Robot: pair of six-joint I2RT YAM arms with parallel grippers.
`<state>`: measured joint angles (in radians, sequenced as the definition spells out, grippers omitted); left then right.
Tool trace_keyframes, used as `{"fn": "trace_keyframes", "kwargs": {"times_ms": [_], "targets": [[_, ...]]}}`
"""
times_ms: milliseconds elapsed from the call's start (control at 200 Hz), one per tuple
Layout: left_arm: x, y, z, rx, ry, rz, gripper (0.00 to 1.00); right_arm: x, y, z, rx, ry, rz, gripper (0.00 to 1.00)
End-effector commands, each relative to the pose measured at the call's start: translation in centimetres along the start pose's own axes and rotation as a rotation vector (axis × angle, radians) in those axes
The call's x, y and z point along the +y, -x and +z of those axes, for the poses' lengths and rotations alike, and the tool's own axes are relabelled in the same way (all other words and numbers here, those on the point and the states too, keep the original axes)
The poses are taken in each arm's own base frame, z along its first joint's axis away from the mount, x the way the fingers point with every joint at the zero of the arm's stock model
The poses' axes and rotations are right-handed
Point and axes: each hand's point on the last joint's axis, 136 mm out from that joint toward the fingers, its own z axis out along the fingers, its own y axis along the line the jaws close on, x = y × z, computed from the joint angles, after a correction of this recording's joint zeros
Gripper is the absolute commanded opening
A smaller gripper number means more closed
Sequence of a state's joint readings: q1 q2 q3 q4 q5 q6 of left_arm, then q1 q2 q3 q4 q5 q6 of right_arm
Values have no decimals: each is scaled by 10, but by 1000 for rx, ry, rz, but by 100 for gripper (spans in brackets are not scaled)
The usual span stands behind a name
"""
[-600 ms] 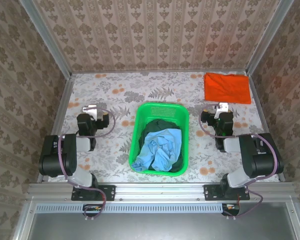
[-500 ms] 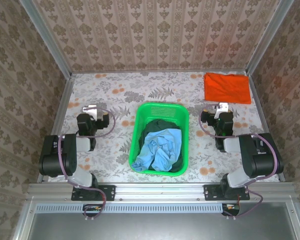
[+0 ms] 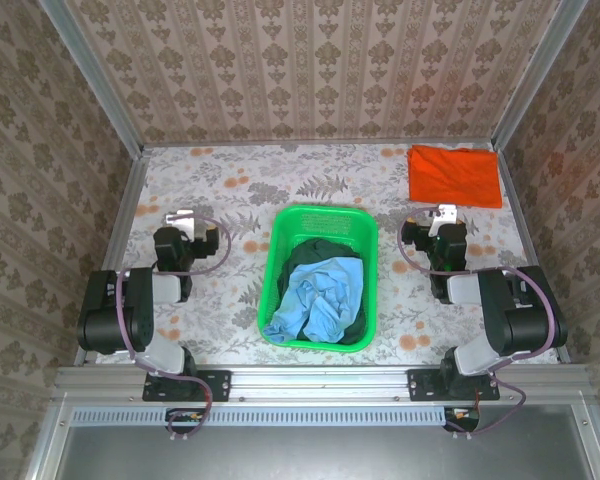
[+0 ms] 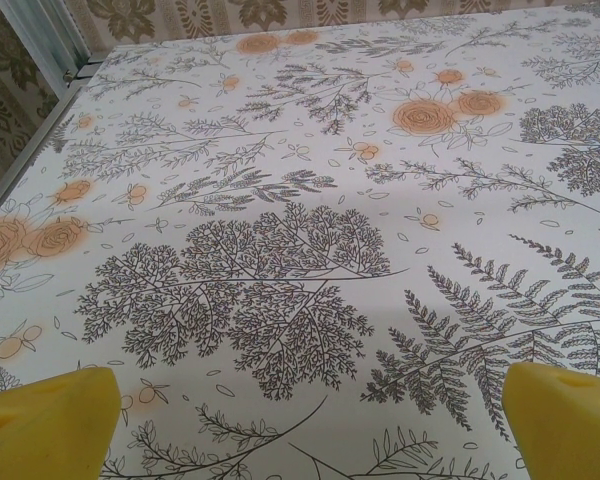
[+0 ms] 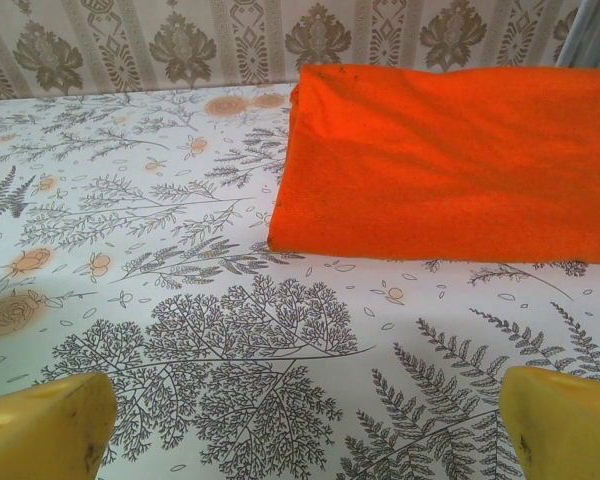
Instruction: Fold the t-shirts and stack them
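Green plastic basket [image 3: 274,262] sits mid-table, between the two arms. Contents: a crumpled light blue shirt [image 3: 315,298] on top, spilling toward the basket's near-left corner. A dark garment [image 3: 313,250] lies under it, showing at the far side and along the right wall. Can't tell what the dark piece is. Any label or print on basket or cloth is too small to read from the overhead camera.

Orange-red shirt [image 3: 455,176] is out of the basket, folded into a flat rectangle at the far right corner of the table [image 3: 220,190], close to the back wall [image 3: 310,70]. Right wrist camera has it straight ahead: near edge fairly straight, a few soft creases on top, plain cloth.

Left gripper [image 3: 183,217]: released, jaws wide, holding nothing. It sits left of the basket, well apart from it, pointing toward the far side. Its wrist view shows yellow fingertips [image 4: 45,420] at the two bottom corners, with the floral table top between them.

Right gripper [image 3: 443,214]: also released, jaws wide, nothing in them. It sits right of the basket, near the orange-red shirt but not touching it. A strip of table shows between the fingertips and the shirt's near edge.

Table top is white with grey ferns and orange roses. The back wall carries a beige damask pattern.
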<state>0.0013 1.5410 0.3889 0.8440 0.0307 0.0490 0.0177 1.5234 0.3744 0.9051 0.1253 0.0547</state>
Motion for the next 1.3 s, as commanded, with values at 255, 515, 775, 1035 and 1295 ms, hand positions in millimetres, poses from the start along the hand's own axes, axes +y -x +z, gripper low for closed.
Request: {"fn": "trace_keyframes", "kwargs": {"times_ms": [255,515,775,1035,1295], "targets": [[-2,11,2,-28,-19,1,100,2,1,3,6,16,-1,99],[17,24,-8,-46,86,-39,100,3,18,-3,35,15,-8,100],[28,158,-97,-291,81,-127,100,-5,126,-95,-85,21,129,99],[41,177,-133,-263,52,-564,100,-12,167,-152,-9,38,427,100],[-82,170,-113,-12,-230,-467,100,53,94,-135,398,200,485,99]]}}
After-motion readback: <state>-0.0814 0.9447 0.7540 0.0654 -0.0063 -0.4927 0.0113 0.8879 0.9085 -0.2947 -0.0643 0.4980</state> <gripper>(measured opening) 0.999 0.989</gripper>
